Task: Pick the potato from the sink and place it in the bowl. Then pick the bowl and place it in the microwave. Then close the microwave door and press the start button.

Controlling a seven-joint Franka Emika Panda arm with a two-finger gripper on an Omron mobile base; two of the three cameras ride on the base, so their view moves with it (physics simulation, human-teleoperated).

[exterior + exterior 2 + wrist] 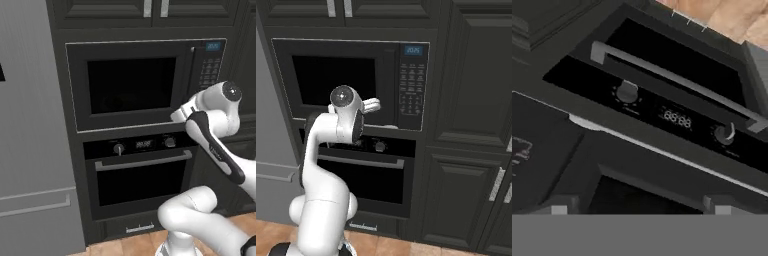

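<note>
The microwave (145,82) (351,82) is built into dark cabinetry, and its microwave door (131,86) (333,80), with a dark glass window, stands shut. To the door's right is the keypad panel (210,67) (412,87) with a small blue display. My gripper (180,114) (373,105) (640,209) hovers just in front of the microwave's lower right corner, below the keypad. It is open: in the hand view its fingertips (559,209) stand wide apart with nothing between them. The potato, the bowl and the sink are out of view.
Right under the microwave sits a black oven (140,175) (373,172) (677,80) with two knobs, a small display and a silver bar handle. A grey fridge (30,150) stands at the left. Tall dark cabinets (471,125) fill the right side. The floor (125,245) is tiled.
</note>
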